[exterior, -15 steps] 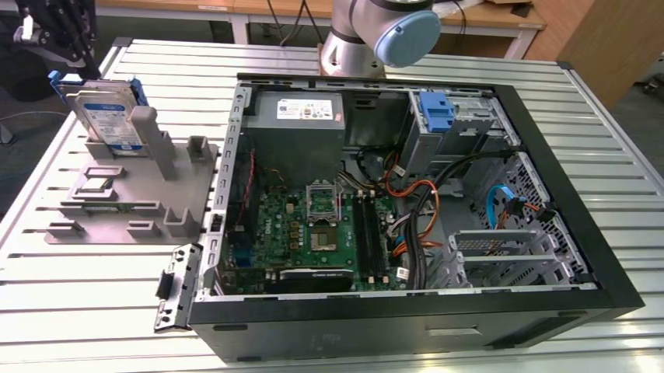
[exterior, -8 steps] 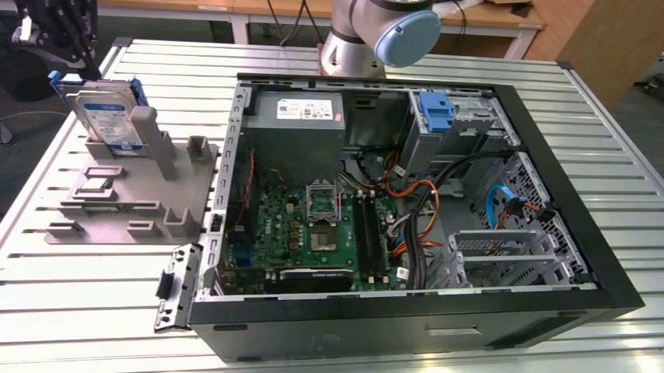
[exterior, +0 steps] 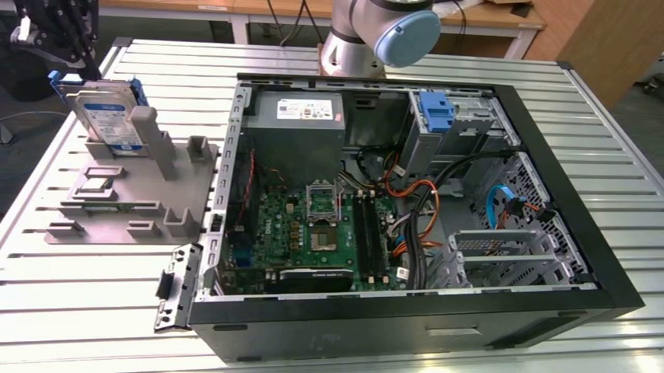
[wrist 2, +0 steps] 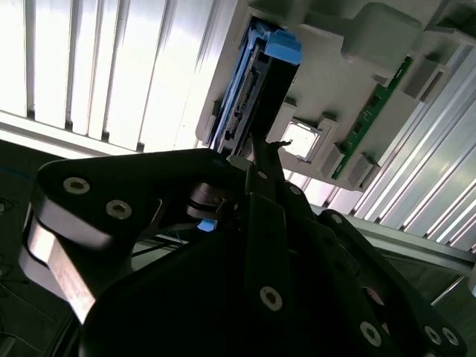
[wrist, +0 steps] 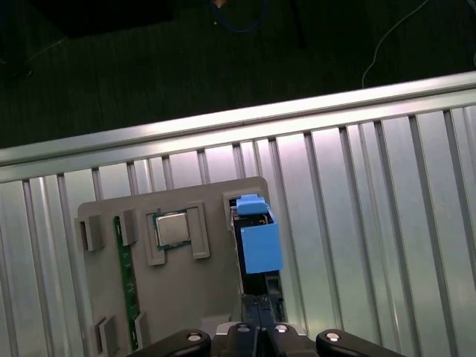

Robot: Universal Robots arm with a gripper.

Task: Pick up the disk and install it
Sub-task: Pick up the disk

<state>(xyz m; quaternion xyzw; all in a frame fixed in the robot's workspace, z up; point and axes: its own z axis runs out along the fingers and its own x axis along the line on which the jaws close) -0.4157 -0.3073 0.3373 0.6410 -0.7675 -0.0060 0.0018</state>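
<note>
The disk [exterior: 104,116], a silver drive with a blue-and-white label in a blue carrier, stands upright on edge in a grey holder [exterior: 124,210] on the exterior view's left. My black gripper [exterior: 71,58] hangs just above the disk's top edge, not touching it. In the first wrist view the disk's blue carrier end [wrist: 260,245] lies straight ahead of my gripper [wrist: 258,336], whose fingers sit pressed together. In the second wrist view the disk [wrist 2: 245,104] is just beyond my gripper [wrist 2: 262,152].
An open computer case [exterior: 415,311] takes up the table's middle and right, with a grey power-supply box [exterior: 295,113] and a blue bracket [exterior: 436,113] at its drive bay. The holder also carries a processor chip [wrist: 171,229] and a memory stick [wrist: 125,275]. The arm's base [exterior: 379,35] stands behind the case.
</note>
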